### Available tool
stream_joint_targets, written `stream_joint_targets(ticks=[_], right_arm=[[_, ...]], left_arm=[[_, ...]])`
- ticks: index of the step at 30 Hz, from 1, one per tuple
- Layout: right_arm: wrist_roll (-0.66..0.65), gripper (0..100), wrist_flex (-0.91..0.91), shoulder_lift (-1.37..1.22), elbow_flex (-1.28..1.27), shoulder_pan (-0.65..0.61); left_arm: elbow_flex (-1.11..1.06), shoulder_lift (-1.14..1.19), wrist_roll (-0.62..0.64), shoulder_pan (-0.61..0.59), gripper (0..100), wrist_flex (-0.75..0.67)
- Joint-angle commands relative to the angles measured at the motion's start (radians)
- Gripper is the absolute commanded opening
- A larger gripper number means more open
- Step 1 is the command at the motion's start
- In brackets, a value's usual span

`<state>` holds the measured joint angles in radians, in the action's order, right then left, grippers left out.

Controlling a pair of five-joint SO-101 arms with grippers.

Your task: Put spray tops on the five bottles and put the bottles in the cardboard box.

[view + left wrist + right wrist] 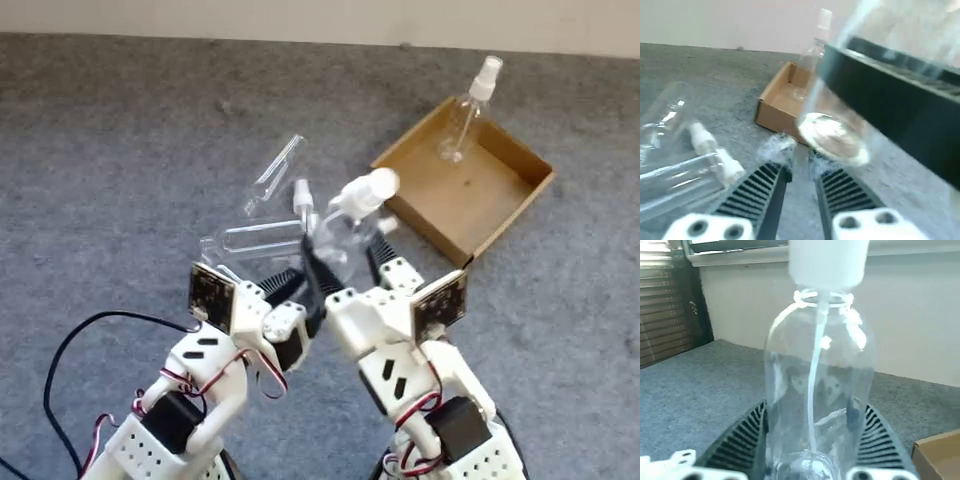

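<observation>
Loose bottles [250, 240] lie on the carpet at left. Left gripper [799, 167], fingers narrowly parted and empty, waits beside the held bottle [817, 365]. My right gripper [816, 412] pinches this bottle upright, spray top [827, 260] perched on its neck. I should now swing right to the cardboard box [475, 200].

Overhead camera looks down; both wrist cameras share the cardboard box [775, 117].
</observation>
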<state>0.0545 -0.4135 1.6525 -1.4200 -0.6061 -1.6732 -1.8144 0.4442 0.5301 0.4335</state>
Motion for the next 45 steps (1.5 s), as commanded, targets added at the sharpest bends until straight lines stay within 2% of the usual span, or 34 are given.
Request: stream_joint_targets(ticks=[1,5,9,17,19,22,25,34,38,41,45], right_arm=[[0.002,12.7,-0.027,-0.002,-0.001,0.038],[0.002,12.7,-0.028,-0.002,-0.001,0.042],[0.002,12.7,-0.111,-0.002,0.001,0.064],[0.0,12.7,-0.119,-0.01,0.008,0.338],[-0.002,12.7,-0.119,-0.013,0.008,0.378],[-0.075,12.7,-0.117,-0.013,0.015,0.403],[-0.112,12.7,-0.056,-0.013,0.031,0.41],[-0.118,12.8,-0.024,-0.015,0.033,0.456],[-0.118,12.8,0.054,-0.03,0.033,0.464],[-0.118,12.8,0.113,-0.156,0.05,0.495],[-0.112,12.8,0.277,-0.403,0.105,0.542]], left_arm=[[-0.021,-0.013,0.009,-0.068,1,-0.028],[-0.021,-0.013,0.009,-0.071,1,-0.021],[-0.021,-0.013,0.005,-0.073,1,-0.02],[-0.021,-0.013,0.005,-0.073,1,0.017],[-0.021,-0.013,0.005,-0.073,1,0.017],[-0.021,-0.013,0.005,-0.073,1,0.023],[-0.021,-0.013,0.005,-0.073,1,0.035],[-0.021,-0.013,0.005,-0.073,1,0.037],[-0.021,-0.012,0.005,-0.073,1,0.037],[-0.021,-0.012,0.005,-0.073,1,0.044],[-0.021,-0.012,0.005,-0.073,1,0.066]])
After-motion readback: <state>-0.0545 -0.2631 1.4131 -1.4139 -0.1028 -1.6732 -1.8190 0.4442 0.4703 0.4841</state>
